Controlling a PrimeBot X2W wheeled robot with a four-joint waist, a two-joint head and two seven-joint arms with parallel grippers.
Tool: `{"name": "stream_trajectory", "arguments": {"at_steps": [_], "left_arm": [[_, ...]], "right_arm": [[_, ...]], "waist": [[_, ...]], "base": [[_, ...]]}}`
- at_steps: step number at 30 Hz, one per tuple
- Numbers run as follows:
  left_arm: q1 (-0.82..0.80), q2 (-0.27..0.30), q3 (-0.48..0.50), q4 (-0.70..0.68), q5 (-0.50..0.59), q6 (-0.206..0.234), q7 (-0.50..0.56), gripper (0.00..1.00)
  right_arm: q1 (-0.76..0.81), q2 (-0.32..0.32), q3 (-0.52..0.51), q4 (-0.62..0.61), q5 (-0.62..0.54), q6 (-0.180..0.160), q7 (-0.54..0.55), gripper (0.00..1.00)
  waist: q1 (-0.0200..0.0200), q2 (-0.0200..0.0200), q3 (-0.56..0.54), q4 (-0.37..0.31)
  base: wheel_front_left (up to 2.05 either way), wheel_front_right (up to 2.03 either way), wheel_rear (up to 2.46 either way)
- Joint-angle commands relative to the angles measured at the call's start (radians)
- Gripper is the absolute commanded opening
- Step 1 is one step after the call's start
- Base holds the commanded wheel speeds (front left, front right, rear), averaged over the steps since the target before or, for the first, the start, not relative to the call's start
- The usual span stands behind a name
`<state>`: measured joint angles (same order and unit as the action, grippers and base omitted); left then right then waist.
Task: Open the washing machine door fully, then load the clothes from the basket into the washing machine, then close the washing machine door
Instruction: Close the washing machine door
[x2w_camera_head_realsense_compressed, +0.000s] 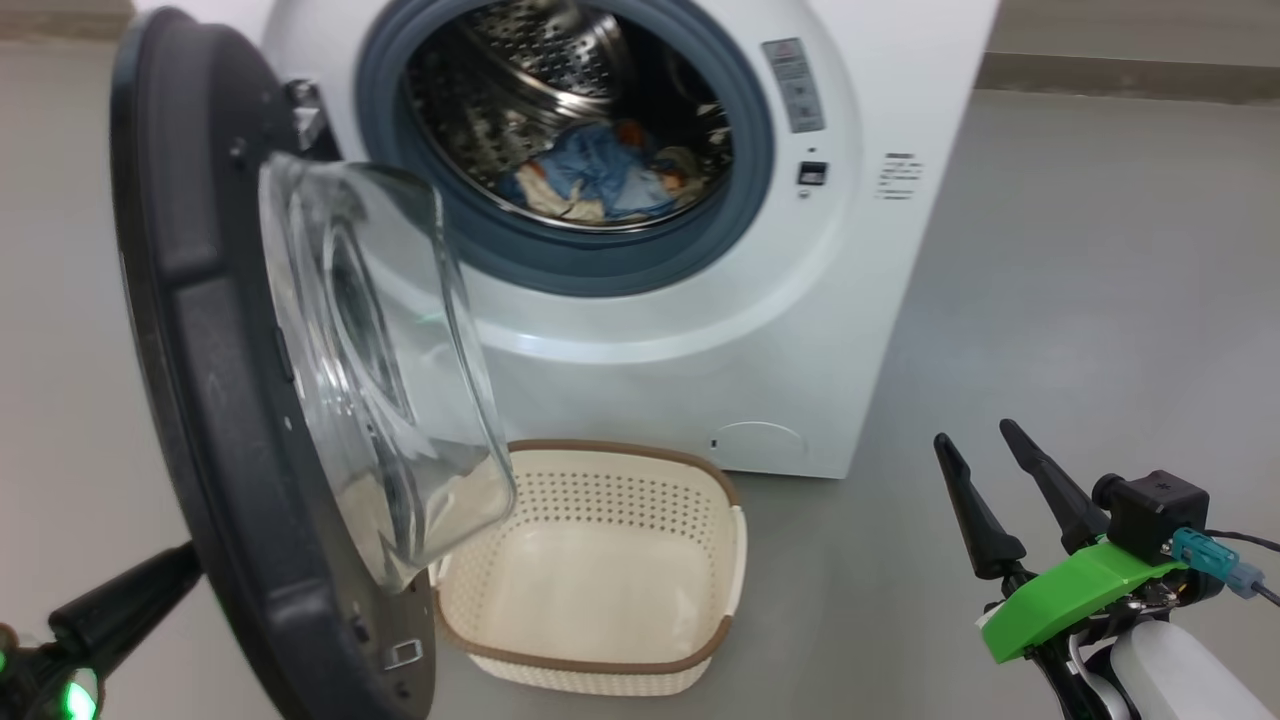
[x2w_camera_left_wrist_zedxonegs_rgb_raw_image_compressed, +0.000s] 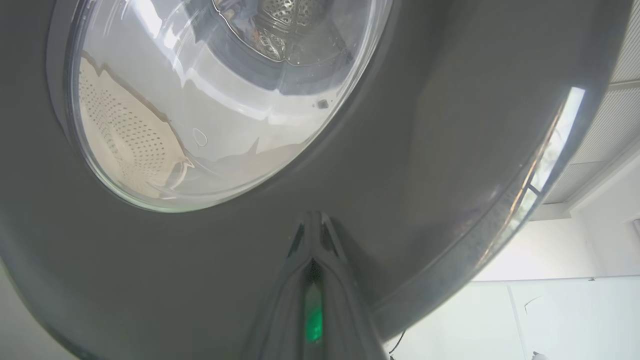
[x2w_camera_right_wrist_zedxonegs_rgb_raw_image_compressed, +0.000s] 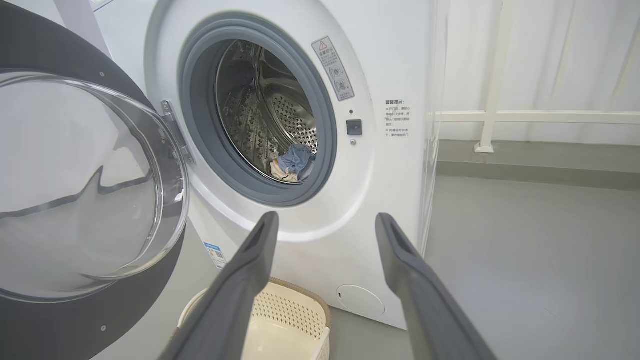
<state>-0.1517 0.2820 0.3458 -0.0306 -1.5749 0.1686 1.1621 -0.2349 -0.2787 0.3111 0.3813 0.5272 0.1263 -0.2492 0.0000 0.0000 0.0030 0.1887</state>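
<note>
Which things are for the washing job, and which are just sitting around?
For the job: washing machine, washing machine door, clothes in the drum, empty basket.
Just there: white railing, grey floor.

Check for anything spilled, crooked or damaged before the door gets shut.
Nothing stands out. The clothes lie wholly inside the washing machine, none draped over the grey seal. The basket sits upright and looks empty on the floor in front, and the door hangs open with no visible damage.
</note>
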Motion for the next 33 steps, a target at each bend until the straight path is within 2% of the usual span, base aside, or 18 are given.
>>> {"name": "stream_trajectory", "arguments": {"at_steps": [1, 10, 24, 33], "left_arm": [[-0.017, 0.016, 0.018, -0.047, -0.013, 0.0, 0.018, 0.0], [-0.016, -0.002, 0.005, -0.093, -0.021, 0.01, 0.027, 0.0], [-0.057, -0.036, -0.002, -0.066, 0.012, -0.023, -0.034, 0.0], [-0.111, -0.045, -0.01, -0.049, 0.028, -0.037, -0.064, 0.0]], "right_arm": [[0.0, -0.006, 0.007, -0.025, -0.012, 0.004, -0.013, 1.0], [0.006, -0.005, 0.001, -0.027, -0.015, 0.004, -0.013, 1.0], [-0.005, -0.004, 0.002, -0.031, -0.016, 0.004, -0.013, 1.0], [-0.011, 0.005, -0.012, -0.042, -0.017, 0.004, -0.013, 1.0]], "waist": [[0.0, 0.0, -0.01, -0.042], [0.0, 0.0, -0.011, -0.148], [0.0, 0.0, 0.009, -0.31], [0.0, 0.0, 0.053, -0.374]], "base": [[0.0, 0.0, 0.0], [0.0, 0.0, 0.0], [0.0, 0.0, 0.0], [0.0, 0.0, 0.0]]}}
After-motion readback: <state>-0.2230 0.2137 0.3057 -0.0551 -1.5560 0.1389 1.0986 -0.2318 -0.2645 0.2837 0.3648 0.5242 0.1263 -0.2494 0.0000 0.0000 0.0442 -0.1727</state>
